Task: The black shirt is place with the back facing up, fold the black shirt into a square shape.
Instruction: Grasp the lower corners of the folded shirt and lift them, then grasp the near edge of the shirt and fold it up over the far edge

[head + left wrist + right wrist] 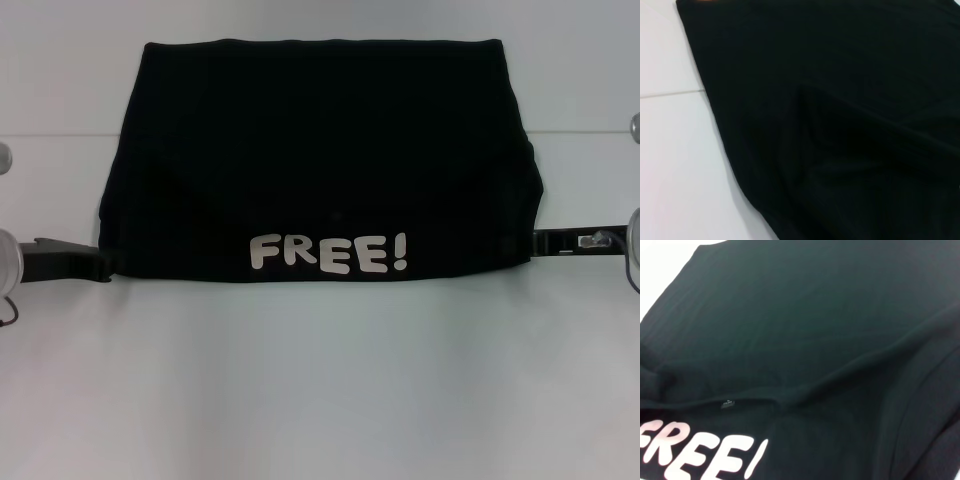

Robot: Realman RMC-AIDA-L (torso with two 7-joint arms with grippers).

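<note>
Left gripper (100, 262) and right gripper (545, 243) flank our soft, limp black cloth T-shirt (320, 160); the left most likely grips it; whether the right does, we cannot tell. Take hold at the near corners.

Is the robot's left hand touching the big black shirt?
Most likely yes. In the head view the left gripper reaches the near left edge of the soft black FREE! T-shirt, and most likely grips it.

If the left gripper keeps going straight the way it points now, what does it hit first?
Most likely the soft black cloth shirt: the left gripper points inward at its near left edge, apparently touching it already. Its jaws are hidden.
</note>
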